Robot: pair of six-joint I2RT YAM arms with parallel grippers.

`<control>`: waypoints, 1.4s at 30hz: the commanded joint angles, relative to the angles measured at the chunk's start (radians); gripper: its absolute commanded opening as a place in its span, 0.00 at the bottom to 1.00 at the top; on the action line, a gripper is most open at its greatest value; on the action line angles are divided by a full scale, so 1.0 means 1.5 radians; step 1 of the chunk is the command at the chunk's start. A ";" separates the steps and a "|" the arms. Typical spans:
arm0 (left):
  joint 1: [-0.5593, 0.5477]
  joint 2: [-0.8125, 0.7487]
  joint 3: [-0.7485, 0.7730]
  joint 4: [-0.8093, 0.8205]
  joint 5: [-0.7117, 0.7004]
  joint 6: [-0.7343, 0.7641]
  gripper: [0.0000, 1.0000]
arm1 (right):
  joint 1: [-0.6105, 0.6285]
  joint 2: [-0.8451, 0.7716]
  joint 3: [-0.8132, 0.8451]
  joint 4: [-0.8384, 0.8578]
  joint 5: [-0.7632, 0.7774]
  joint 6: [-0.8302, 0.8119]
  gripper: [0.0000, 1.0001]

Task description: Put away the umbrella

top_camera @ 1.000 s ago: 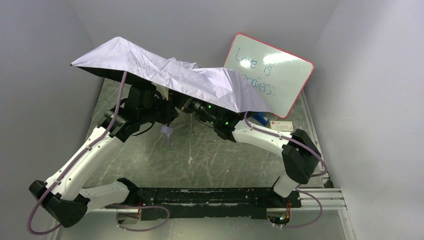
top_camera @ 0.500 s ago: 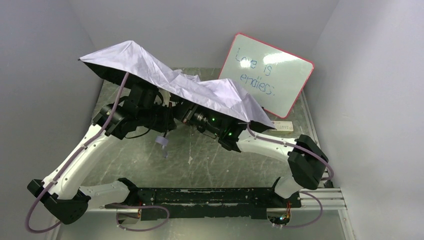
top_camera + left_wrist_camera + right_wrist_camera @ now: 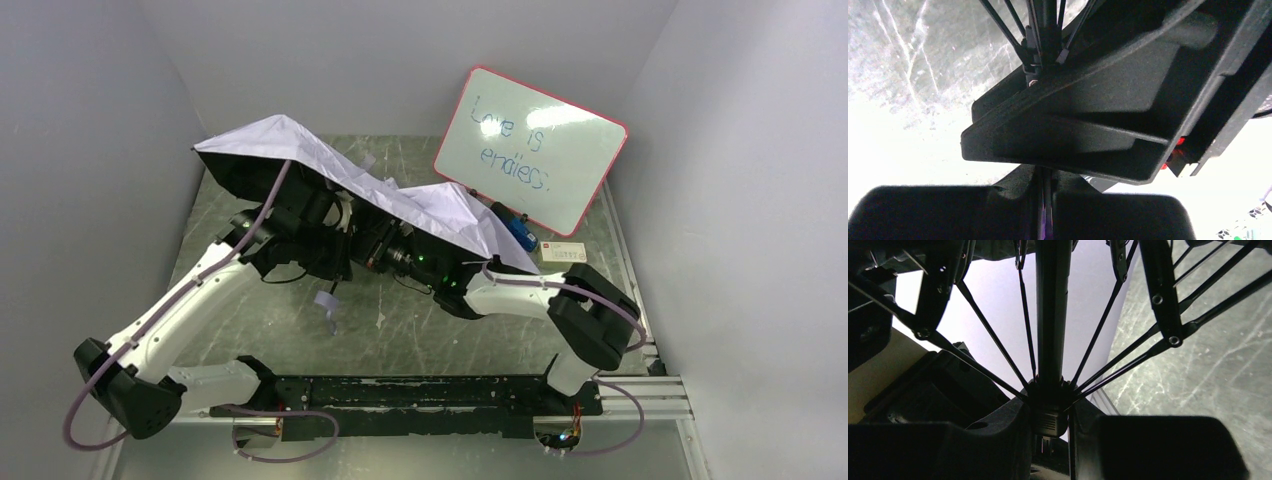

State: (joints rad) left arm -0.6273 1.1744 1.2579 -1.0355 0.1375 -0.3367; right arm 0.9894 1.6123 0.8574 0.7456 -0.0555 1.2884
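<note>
**A:** Where's the umbrella [image 3: 300, 150]?

**B:** Half-open above the counter [image 3: 400, 320]. Its canopy [image 3: 440, 205] spreads from the centre toward eleven o'clock, and the whiteboard [image 3: 545, 130] leans at one o'clock.

**A:** And the hands?

**B:** Both are under the canopy. The left hand [image 3: 1043, 189] is pinched tight on the thin shaft [image 3: 1053, 315]. The right hand [image 3: 1050, 427] grips narrowly round the runner [image 3: 1049, 407].

**A:** How will it handle?

**B:** Light, I'd judge. The fabric is floppy and the ribs [image 3: 993, 335] springy and easily bent. Hold the shaft and runner, never the cloth.

Red-framed whiteboard [image 3: 530, 150] leans on back wall, blue writing on it. Blue marker-like item [image 3: 518, 232] and small white card [image 3: 563, 254] on table [image 3: 420, 320] by its lower edge.
</note>
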 commanded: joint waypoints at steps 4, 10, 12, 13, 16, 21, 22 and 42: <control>0.023 0.034 -0.027 0.103 -0.090 0.024 0.05 | 0.010 0.074 -0.058 -0.073 -0.058 -0.009 0.09; 0.023 0.058 -0.038 0.127 -0.109 0.037 0.05 | 0.007 0.103 -0.037 -0.085 -0.063 -0.033 0.13; 0.023 0.066 -0.044 0.135 -0.113 0.042 0.05 | 0.006 0.108 -0.033 -0.089 -0.060 -0.039 0.15; 0.023 0.070 -0.047 0.137 -0.114 0.044 0.05 | 0.005 0.111 -0.032 -0.088 -0.060 -0.040 0.15; 0.023 0.082 -0.051 0.141 -0.112 0.046 0.05 | 0.001 0.114 -0.033 -0.090 -0.058 -0.046 0.15; 0.023 0.086 -0.058 0.154 -0.114 0.047 0.05 | -0.006 0.092 -0.020 -0.121 -0.034 -0.081 0.12; 0.023 0.085 -0.058 0.158 -0.115 0.047 0.05 | -0.008 0.083 -0.016 -0.132 -0.027 -0.090 0.12; 0.023 -0.051 0.043 0.218 -0.098 0.069 0.05 | 0.020 -0.037 0.196 -0.318 0.082 -0.299 0.00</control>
State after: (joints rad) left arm -0.6102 1.1542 1.2221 -0.8410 0.0578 -0.2684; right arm 0.9649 1.5948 1.0996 0.3950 0.0723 0.9714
